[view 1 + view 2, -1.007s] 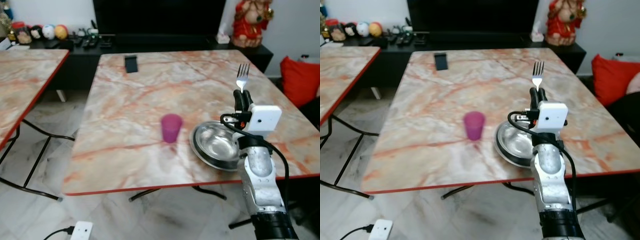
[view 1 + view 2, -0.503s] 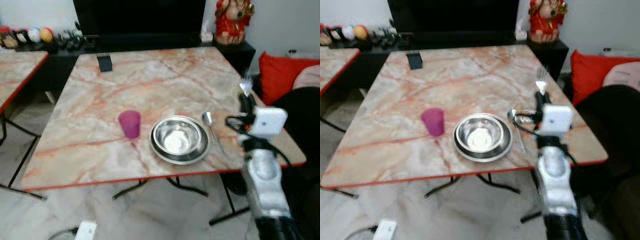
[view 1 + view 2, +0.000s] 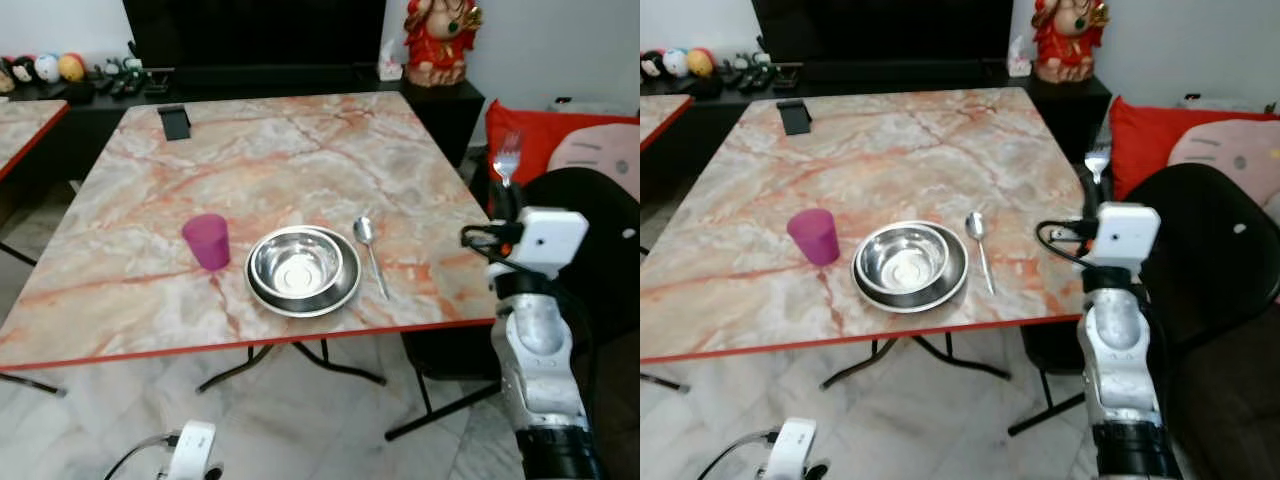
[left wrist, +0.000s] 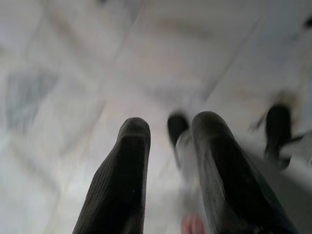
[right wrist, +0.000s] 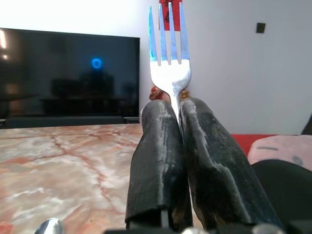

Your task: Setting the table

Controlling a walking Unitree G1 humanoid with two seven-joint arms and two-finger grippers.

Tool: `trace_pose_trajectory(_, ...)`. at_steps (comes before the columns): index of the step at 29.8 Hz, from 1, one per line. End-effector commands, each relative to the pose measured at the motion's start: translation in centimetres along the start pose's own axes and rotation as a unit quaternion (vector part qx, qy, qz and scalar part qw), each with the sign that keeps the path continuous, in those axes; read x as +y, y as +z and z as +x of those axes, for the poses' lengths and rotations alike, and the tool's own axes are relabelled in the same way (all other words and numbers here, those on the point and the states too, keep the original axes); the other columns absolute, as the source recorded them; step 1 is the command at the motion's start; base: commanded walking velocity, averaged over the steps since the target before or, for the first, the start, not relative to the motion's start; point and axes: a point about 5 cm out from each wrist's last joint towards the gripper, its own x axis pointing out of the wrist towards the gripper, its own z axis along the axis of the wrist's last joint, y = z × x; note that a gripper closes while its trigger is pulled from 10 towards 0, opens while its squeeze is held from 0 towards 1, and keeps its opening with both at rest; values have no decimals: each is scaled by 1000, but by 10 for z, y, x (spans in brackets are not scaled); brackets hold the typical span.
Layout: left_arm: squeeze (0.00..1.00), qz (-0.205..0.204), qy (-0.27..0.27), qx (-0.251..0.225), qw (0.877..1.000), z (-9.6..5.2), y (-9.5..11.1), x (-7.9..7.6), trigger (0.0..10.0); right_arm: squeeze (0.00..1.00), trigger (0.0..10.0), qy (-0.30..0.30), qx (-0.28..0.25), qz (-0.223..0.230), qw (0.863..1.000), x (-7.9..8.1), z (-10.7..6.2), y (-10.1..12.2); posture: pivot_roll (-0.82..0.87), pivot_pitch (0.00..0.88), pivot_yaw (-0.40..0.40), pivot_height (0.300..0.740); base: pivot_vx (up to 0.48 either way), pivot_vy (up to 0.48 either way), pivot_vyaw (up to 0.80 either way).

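Note:
My right gripper [image 3: 505, 197] is shut on a silver fork [image 3: 507, 158] and holds it upright, tines up, just beyond the right edge of the marble table [image 3: 300, 160]. In the right wrist view the fork [image 5: 169, 48] stands up from between the pressed black fingers [image 5: 156, 146]. On the table near the front edge a steel bowl [image 3: 298, 268] sits in a steel plate. A spoon [image 3: 372, 252] lies to its right and a pink cup [image 3: 207, 241] stands to its left. My left gripper [image 4: 170, 131] hangs open over blurred pale floor.
A black phone [image 3: 173, 121] lies at the table's far left. Behind the table are a dark TV unit and a red figurine [image 3: 432, 40]. A black chair [image 3: 595, 235] and red cushion [image 3: 525, 125] stand to the right. The white camera housing on my left gripper is above the floor.
The whole view has swung, so the table now sits further left and the spoon has come into sight. The right gripper still holds the fork, now past the table's right edge instead of over the bowl.

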Motion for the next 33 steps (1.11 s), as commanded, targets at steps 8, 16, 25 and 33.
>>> trace_pose_trajectory(8, 0, 1, 12, 16, 1000, -1, -4, 6, 10000, 0, 10000, 12, -2, -3, 1000, 7, 1, 2, -4, 0, -9, 740, 0, 0, 582)
trace_pose_trajectory(16, 0, 2, 12, 17, 1000, -1, -4, 6, 10000, 0, 10000, 1, 3, 5, 1000, 5, 1, 1, -4, 0, -6, 740, 0, 0, 89)
trace_pose_trajectory(25, 0, 7, 12, 19, 1000, -1, -5, 6, 10000, 0, 10000, 0, 3, 7, 1000, 6, 2, 1, -7, 0, -4, 740, 0, 0, 0)
trace_pose_trajectory(33, 0, 9, 11, 19, 1000, -1, -5, 6, 10000, 0, 10000, 1, 4, 7, 1000, 7, 2, 1, -9, 0, -4, 740, 0, 0, 0)
